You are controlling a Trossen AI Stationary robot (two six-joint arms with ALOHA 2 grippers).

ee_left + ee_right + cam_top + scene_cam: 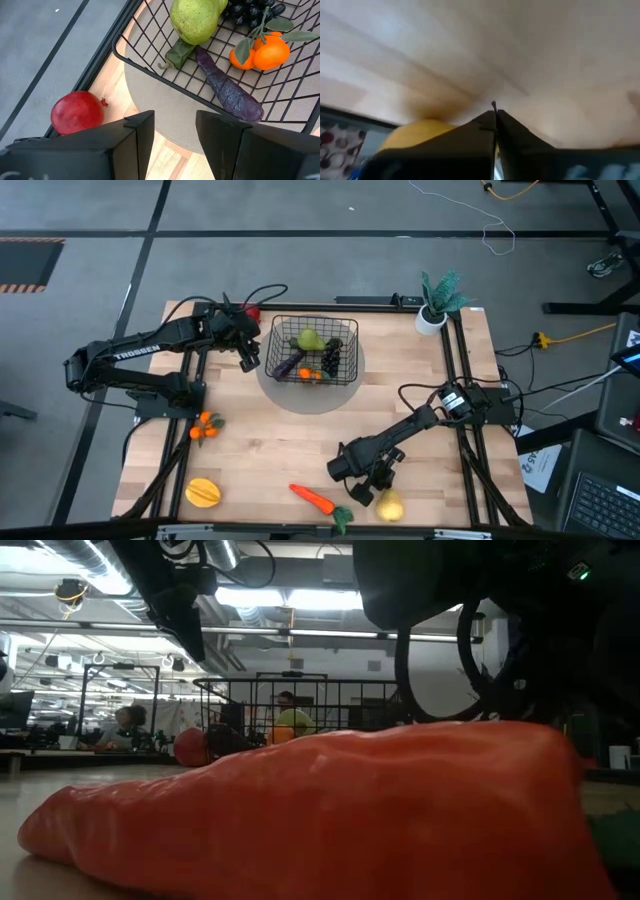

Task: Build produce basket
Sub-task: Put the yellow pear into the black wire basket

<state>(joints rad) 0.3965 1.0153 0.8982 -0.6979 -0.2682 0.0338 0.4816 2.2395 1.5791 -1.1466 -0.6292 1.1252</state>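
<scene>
Right claw (372, 492) sits low near the desk's front edge w/ its fingers (492, 131) pressed together, the yellow pear's stem between them; the yellow pear (390, 507) lies just beside it, toward the front-right, and shows as a yellow curve (415, 134) next to the closed tips in the right wrist view. Claw touches pear's stem. Carrot (312, 498) lies on the desk (270, 450) near the front edge, just to the claw's other side. Left claw (248, 358) hangs at the basket's (352, 330) left side, fingers (137, 131) apart, empty. Pomegranate (77, 112) lies on the desk by the back-left corner, outside the basket, just beside that claw. Basket stands at the desk's back-middle; in it a green pear (195, 21), eggplant (227, 87), small oranges (265, 50), grapes (250, 7). Loose oranges (205, 427) near the left edge; yellow-orange fruit (203, 493) at the front-left corner.
</scene>
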